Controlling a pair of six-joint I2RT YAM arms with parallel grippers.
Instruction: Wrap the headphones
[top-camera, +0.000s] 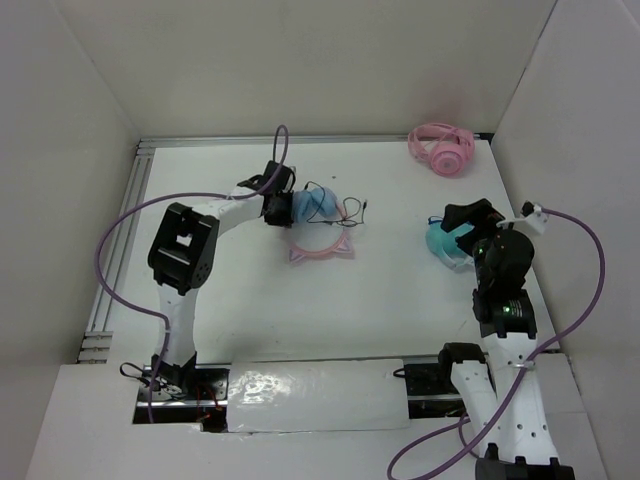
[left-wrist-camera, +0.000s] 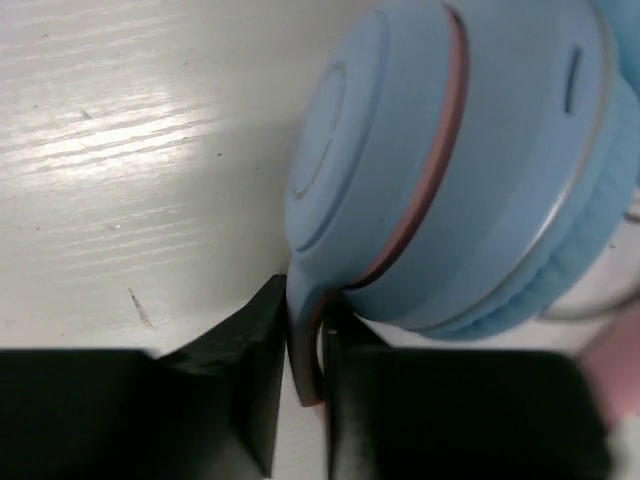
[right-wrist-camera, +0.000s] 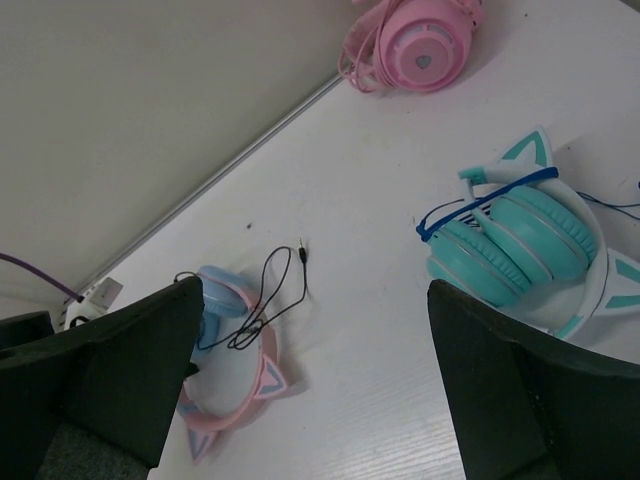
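The headphones (top-camera: 318, 208) lie at the table's middle back, with light-blue ear cups and a pink cat-ear headband (top-camera: 325, 249). My left gripper (top-camera: 279, 208) is at their left side. In the left wrist view, this gripper (left-wrist-camera: 305, 330) is shut on the thin pink-and-blue arm just below an ear cup (left-wrist-camera: 450, 170). The thin black cable (right-wrist-camera: 272, 288) lies loose in loops beside the headband (right-wrist-camera: 262, 378), its plug pointing away. My right gripper (right-wrist-camera: 320, 370) hangs open and empty over the table on the right, well apart from the headphones.
Teal cat-ear headphones (top-camera: 445, 245) lie under the right arm, seen in the right wrist view as teal headphones (right-wrist-camera: 520, 240). All-pink headphones (top-camera: 440, 150) sit at the back right near the wall. White walls enclose the table on three sides.
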